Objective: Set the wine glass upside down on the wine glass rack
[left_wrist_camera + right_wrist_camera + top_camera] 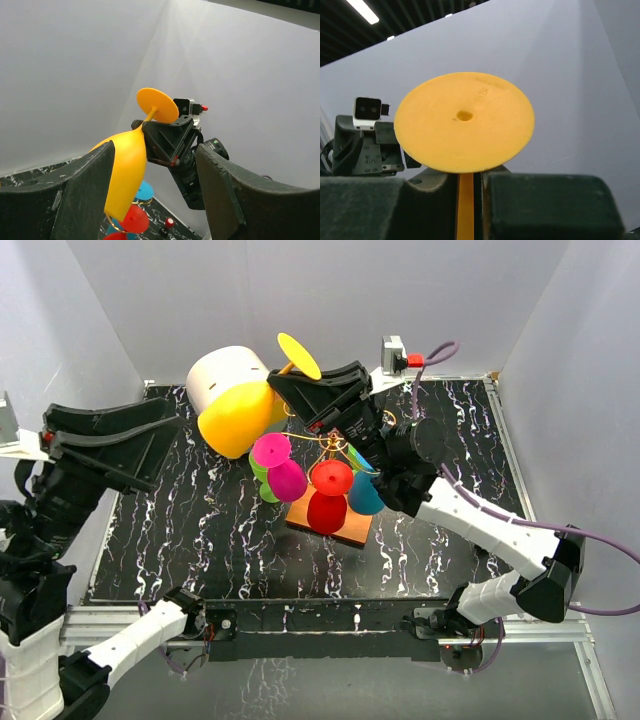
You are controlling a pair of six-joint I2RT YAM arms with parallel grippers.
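Top cam: the yellow wine glass (243, 418) is gripped by its stem in the right hand (290, 375), jaws clamped tight on it. It's held tilted in the air, foot up toward the back wall, bowl down and to the left, over the back part of the black marbled worktop (200, 540). In this view it overlaps a white drum-shaped box (225, 370). It's not hung on the wine glass rack (352, 530) yet. That rack (gold wire, orange base) is seen just right of the bowl, w/ other coloured glasses (330, 480) hung on it: pink, green, red, teal. The left hand (140, 435) is seen off to the left, apart from the glass.

Left wrist cam: the left hand's two fingers (85, 195) are spread wide w/ nothing between them. The glass is framed in the gap further off, mouth pointing down, foot on top, stem pinched by the right hand. Red and teal glasses are seen below it.

Right wrist cam: the round yellow foot fills the middle, and the stem is squeezed between the dark pads (545, 205) at the bottom edge.
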